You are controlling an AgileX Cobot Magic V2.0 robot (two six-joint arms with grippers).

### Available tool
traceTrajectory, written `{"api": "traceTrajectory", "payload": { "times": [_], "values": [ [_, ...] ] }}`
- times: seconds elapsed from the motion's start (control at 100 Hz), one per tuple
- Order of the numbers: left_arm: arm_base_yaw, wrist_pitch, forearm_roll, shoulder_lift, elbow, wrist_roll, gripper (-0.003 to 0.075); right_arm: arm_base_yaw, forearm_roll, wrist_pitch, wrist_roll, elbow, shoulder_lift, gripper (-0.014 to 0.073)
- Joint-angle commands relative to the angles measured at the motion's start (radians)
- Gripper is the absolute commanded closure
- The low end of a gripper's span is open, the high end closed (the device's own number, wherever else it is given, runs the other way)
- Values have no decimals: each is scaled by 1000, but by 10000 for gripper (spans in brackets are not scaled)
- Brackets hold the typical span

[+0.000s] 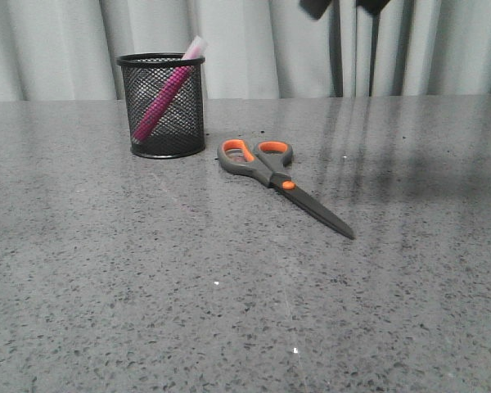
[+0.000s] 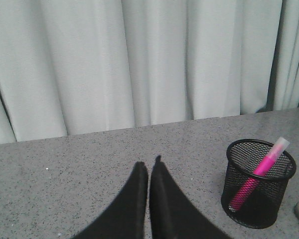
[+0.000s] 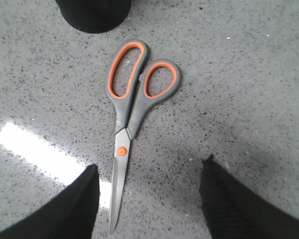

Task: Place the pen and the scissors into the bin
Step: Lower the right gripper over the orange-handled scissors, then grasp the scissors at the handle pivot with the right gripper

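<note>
The black mesh bin (image 1: 162, 106) stands at the back left of the table, with the pink pen (image 1: 165, 100) leaning inside it, its whitish cap above the rim. Both also show in the left wrist view, the bin (image 2: 259, 191) and the pen (image 2: 259, 175). The scissors (image 1: 280, 178) lie flat to the right of the bin, handles towards it. My right gripper (image 3: 150, 168) is open above the scissors (image 3: 127, 117), blades between its fingers, nearer one finger (image 3: 82, 199). My left gripper (image 2: 149, 167) is shut and empty, beside the bin, apart from it.
A grey speckled table (image 1: 229, 311) runs to a pale curtain (image 1: 270, 41) at the back. Dark parts of the right arm (image 1: 344, 6) show at the top of the front view. The bin's base (image 3: 93, 15) is just beyond the scissor handles.
</note>
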Motion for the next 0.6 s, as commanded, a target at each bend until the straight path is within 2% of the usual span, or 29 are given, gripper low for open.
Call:
{"api": "traceTrajectory", "payload": {
  "times": [0.0, 0.24, 0.59],
  "values": [
    [1, -23, -35, -6, -26, -9, 739, 27, -55, -4, 23, -58, 41, 202],
    [1, -25, -35, -6, -26, -9, 739, 29, -55, -31, 25, -58, 165, 202],
    [1, -27, -35, -6, -26, -9, 739, 29, -21, -101, 25, -58, 218, 202]
  ]
}}
